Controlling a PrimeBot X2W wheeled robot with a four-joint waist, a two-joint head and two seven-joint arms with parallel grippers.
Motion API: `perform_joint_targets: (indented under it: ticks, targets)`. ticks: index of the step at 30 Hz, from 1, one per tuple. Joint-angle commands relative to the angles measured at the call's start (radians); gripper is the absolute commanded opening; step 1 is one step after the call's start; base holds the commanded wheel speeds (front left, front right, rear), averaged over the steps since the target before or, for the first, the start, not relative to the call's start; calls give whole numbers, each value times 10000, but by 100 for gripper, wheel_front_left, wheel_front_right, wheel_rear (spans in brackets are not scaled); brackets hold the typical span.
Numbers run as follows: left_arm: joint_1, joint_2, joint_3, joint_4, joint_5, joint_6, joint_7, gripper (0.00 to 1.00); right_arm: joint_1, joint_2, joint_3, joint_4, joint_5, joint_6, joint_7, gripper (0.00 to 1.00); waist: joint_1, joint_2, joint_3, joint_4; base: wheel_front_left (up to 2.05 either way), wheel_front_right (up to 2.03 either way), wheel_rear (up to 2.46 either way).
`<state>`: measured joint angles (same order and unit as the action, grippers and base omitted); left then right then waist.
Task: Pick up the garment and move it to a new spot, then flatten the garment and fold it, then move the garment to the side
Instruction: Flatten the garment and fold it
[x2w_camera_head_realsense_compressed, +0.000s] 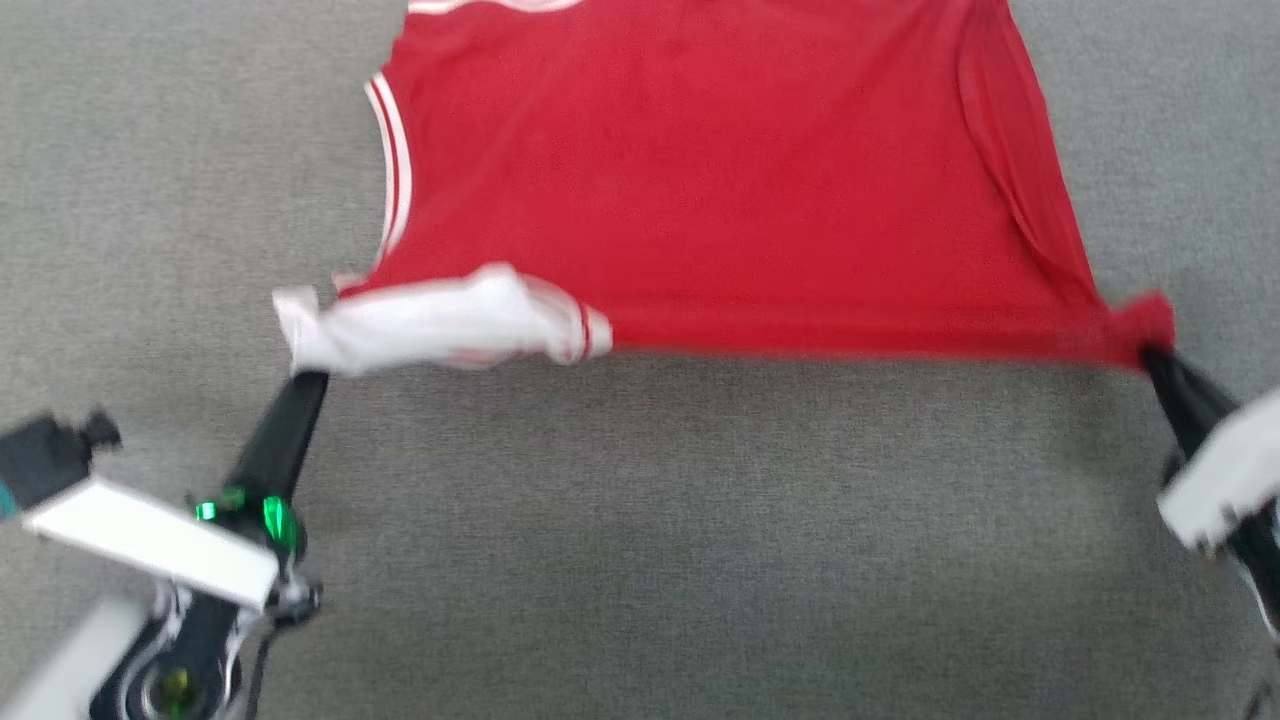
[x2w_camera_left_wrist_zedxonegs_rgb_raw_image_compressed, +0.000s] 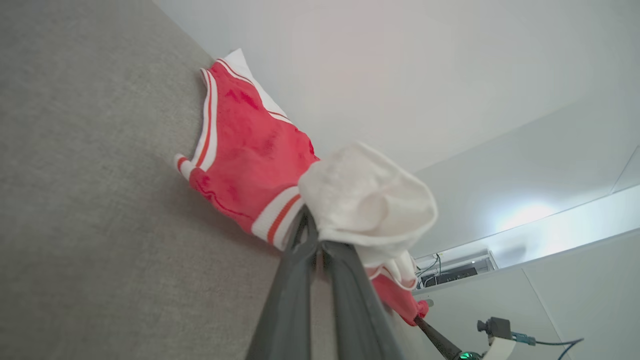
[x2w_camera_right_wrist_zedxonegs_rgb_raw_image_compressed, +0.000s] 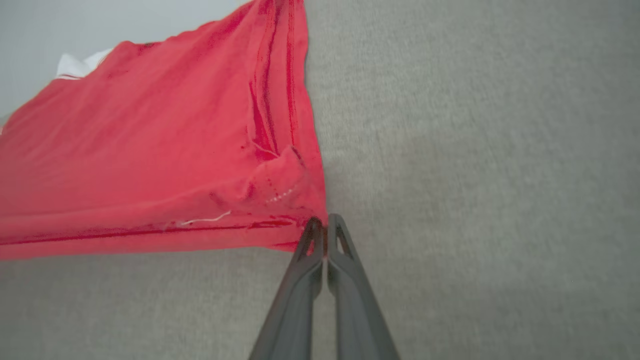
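Left hand (x2w_camera_left_wrist_zedxonegs_rgb_raw_image_compressed: 314, 227) and right hand (x2w_camera_right_wrist_zedxonegs_rgb_raw_image_compressed: 326, 223) pinch the garment (x2w_camera_head_realsense_compressed: 720, 180); right wrist view reveals loose hem thread (x2w_camera_right_wrist_zedxonegs_rgb_raw_image_compressed: 205, 219).

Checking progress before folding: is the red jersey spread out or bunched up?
Mostly spread: the jersey is stretched taut between the left claw and right claw, both shut on it. One white part is bunched.

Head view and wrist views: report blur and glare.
Head view: motion blur smears the red jersey hem and right gripper. Left wrist view: fairly sharp, glare patch on the pale wall. Right wrist view: slightly soft, evenly lit, no glare.
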<state>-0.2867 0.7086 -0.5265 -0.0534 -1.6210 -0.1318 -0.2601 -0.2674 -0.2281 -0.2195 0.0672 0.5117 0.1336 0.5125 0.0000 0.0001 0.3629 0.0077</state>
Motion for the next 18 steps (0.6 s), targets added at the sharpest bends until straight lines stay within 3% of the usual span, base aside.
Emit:
perform_joint_targets:
  ticks: [1,11,18]
  targets:
    - [556,-65,361,-227,114,22,-67,0,661,45,-226,-592,132,-52,253,0,0,-1,-101,92,0,0,0]
    - [3590,250,1388,-1757,1061,22,-72,0,3473,785,-1198,-3648,554,-52,1530,0,0,-1,-237,231,0,0,0]
    - [2674,559,920,-1954,1176,22,304,0,2793,932,-1118,-3774,388,-36,1728,0,0,-1,-144,191,0,0,0]
